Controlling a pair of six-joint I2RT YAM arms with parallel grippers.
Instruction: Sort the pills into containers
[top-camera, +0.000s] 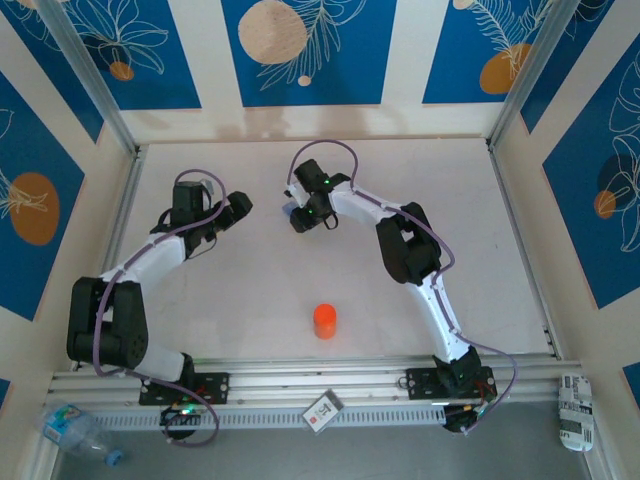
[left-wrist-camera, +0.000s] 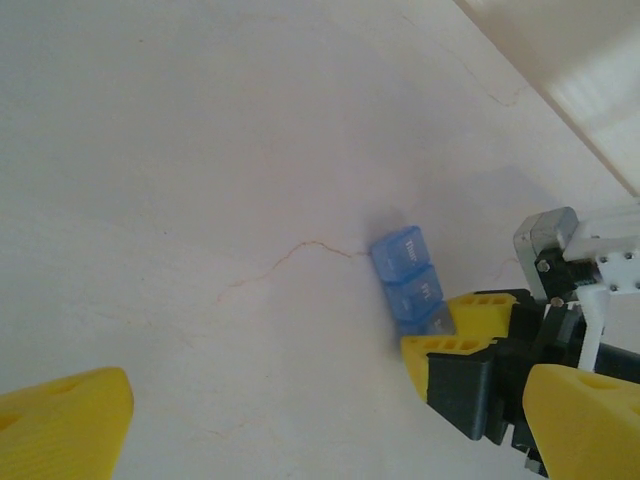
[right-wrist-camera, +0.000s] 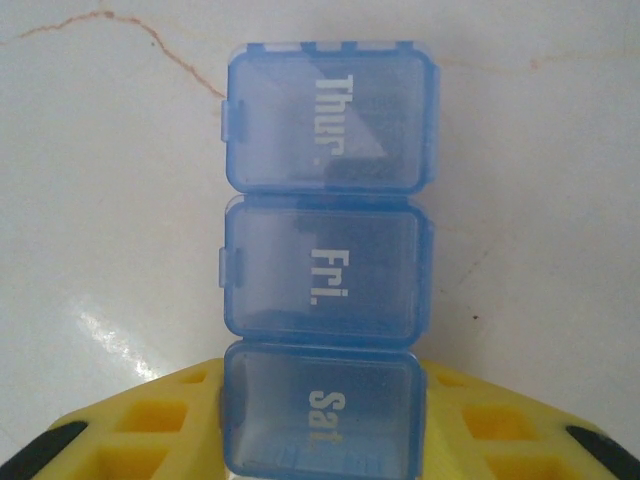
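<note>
The containers (right-wrist-camera: 325, 270) are a pale-blue translucent strip of three joined lidded boxes marked Thur., Fri. and Sat., lying flat on the white table. My right gripper (right-wrist-camera: 322, 430) has its yellow fingers (right-wrist-camera: 150, 420) pressed against both sides of the Sat. end. From the left wrist view the strip (left-wrist-camera: 405, 280) pokes out of the right gripper (left-wrist-camera: 432, 322). My left gripper (left-wrist-camera: 325, 430) hangs open to the strip's left, with nothing between its fingers. From above, the left gripper (top-camera: 240, 207) and right gripper (top-camera: 300, 218) face each other at mid-table. The pills are out of view.
An orange cylindrical bottle (top-camera: 325, 321) stands upright near the front middle of the table. High walls (top-camera: 510, 190) stand on three sides of the table. Beyond the front rail lie a plastic water bottle (top-camera: 72, 428), a small card (top-camera: 322, 411) and a crushed can (top-camera: 575, 410).
</note>
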